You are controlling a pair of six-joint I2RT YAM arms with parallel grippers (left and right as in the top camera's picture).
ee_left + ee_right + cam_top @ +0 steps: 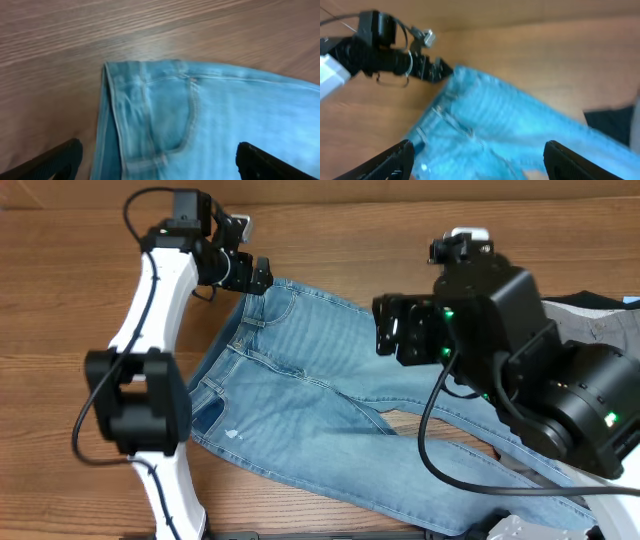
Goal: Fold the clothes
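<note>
- Jeans [300, 390]: spread flat on the bench [400, 220]. The waistband is toward the left arm's side and the legs run away under the right arm. Hems are out of sight behind that arm. The cloth is mostly smooth, with a crease where the legs part.
- Waist corner [112, 67]: the far corner of the waistband lies flat on the wood, seam and pocket stitching plain in the left wrist view. Nothing grips it.
- Left tool [262, 277]: sits just beside that corner, its fingers [55, 160] spread wide to either side of the waistband edge. Probably lined up here because the corner is a firm, thick spot to pinch for lifting the waist over.
- Right tool [392, 330]: fingers [387, 160] spread, holding nothing. It looks raised above the thigh part of the legs and pointed toward the waist. Likely waiting to take the cloth further along so both ends lift together.
- Stage, my reading: the fold is not begun, and the arms are approaching their hold points.
- Risk: pinching only the top layer at the corner would drag the jeans askew.
- Dark cloth [607, 125] lies just beside the legs on the right arm's side, out of the way.
</note>
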